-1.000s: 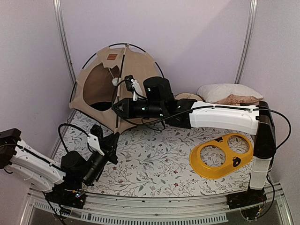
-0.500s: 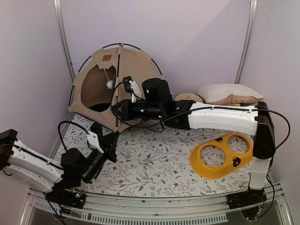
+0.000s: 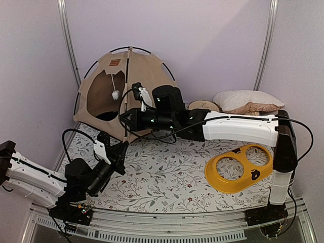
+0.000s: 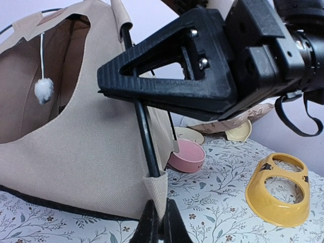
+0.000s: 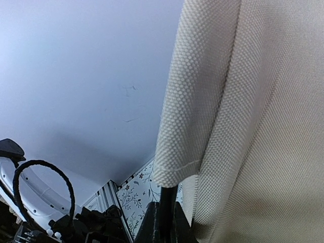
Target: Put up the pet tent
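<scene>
Right gripper (image 5: 162, 227) clamps the thin black pole (image 4: 143, 126); left gripper (image 4: 159, 223) pinches the tan fabric pet tent (image 4: 91, 147) at its corner (dome upright).

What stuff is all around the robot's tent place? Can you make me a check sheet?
Surface: flowery cloth covers the table.
Job's things: tent stands in the far left corner; pom-pom hangs in its doorway.
Clutter: yellow ring stand, pillow, pink bowl.
Tools: left tool seems to pinch the tent's corner pocket; right tool is shut on a pole.
Cables: black cable loops above the left arm; another runs along the right arm.
Surroundings: plain walls, metal rails.
</scene>
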Action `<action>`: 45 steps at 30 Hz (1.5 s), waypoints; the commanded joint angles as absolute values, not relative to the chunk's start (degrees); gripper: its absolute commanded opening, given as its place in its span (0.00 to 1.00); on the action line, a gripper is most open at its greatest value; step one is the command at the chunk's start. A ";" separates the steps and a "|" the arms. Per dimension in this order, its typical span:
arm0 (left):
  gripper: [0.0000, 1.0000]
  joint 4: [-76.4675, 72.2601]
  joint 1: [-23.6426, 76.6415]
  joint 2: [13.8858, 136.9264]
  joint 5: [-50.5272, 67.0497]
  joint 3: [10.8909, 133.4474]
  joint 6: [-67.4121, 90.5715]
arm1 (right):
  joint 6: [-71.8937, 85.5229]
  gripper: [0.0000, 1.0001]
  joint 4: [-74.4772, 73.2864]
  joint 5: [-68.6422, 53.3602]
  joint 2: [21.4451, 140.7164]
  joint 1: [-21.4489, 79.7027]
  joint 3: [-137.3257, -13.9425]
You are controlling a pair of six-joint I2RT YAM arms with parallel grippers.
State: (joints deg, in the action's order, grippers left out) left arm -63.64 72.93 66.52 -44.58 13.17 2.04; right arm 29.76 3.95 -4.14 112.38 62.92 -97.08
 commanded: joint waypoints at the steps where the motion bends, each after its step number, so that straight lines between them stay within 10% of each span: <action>1: 0.00 -64.89 72.34 63.88 -41.83 14.24 3.08 | 26.42 0.00 2.34 -0.61 114.70 63.36 -96.74; 30: 0.37 -29.90 66.83 45.03 -47.28 25.41 13.95 | 20.48 0.00 6.62 -4.92 115.29 64.38 -89.62; 39: 0.50 5.51 50.31 44.38 -49.91 44.86 22.83 | 7.28 0.00 17.34 -13.50 114.40 64.28 -78.39; 45: 0.58 9.88 28.90 52.40 -31.41 57.26 17.37 | 5.51 0.00 16.83 -28.28 116.37 58.73 -76.55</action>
State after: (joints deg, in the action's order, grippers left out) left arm 2.28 40.51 48.16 -44.84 51.59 20.43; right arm 8.88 14.72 -17.08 116.22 62.04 -77.08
